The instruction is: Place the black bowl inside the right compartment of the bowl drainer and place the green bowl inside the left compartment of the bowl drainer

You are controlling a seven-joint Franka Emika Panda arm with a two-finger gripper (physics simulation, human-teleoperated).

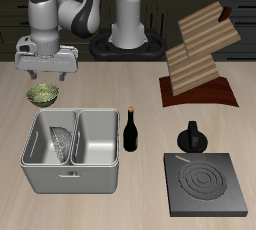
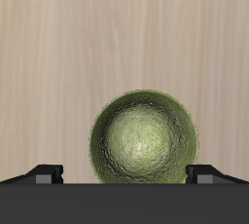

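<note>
The green bowl [image 1: 42, 94] sits upright on the table just behind the bowl drainer [image 1: 70, 181]. My gripper [image 1: 46, 77] hangs directly above it, open, with nothing held. In the wrist view the green bowl [image 2: 146, 140] lies between the two spread fingertips [image 2: 45, 172] of the gripper [image 2: 124, 174], a little off centre. The black bowl [image 1: 62, 142] leans on its edge inside the drainer, in the basin farther from the wine bottle, against the middle wall. The other basin [image 1: 97, 140] holds nothing.
A dark wine bottle [image 1: 131, 129] stands right beside the drainer. Beyond it are a black moka pot [image 1: 191, 136] and a dark stove plate [image 1: 208, 184] near the front edge. A wooden wine rack [image 1: 200, 59] stands farther back.
</note>
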